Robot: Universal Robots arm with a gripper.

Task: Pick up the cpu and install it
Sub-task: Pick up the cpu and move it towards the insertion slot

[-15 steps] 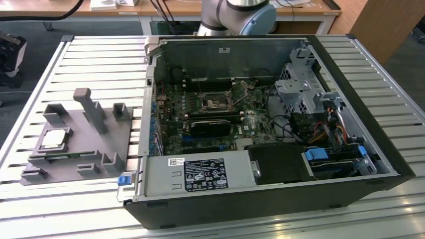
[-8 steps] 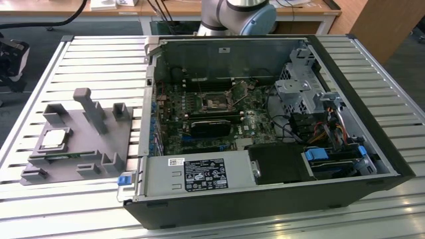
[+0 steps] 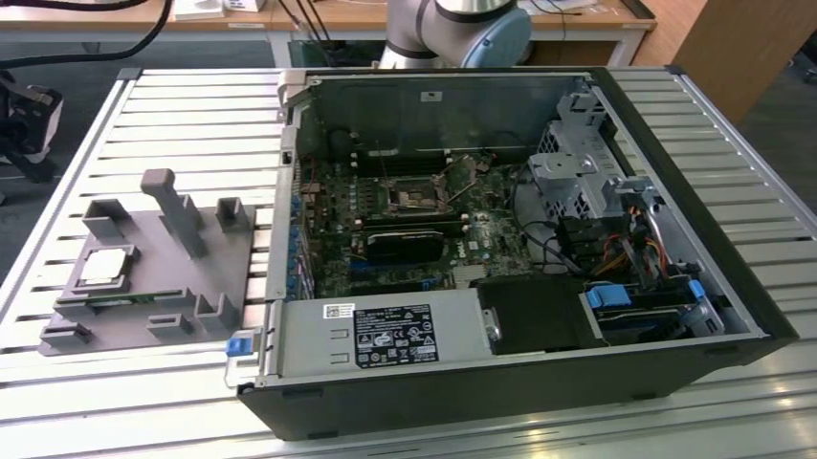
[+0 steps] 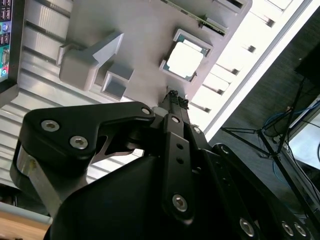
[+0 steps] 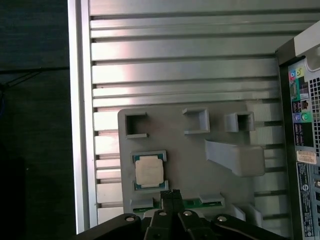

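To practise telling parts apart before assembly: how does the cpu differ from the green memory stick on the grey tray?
The cpu is square; the memory stick is long and thin. The cpu's top is silvery metal; the memory stick is green. Both rest on the grey tray, beside the computer case.

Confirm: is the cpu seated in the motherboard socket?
No, the cpu lies in its recess on the tray, outside the case.
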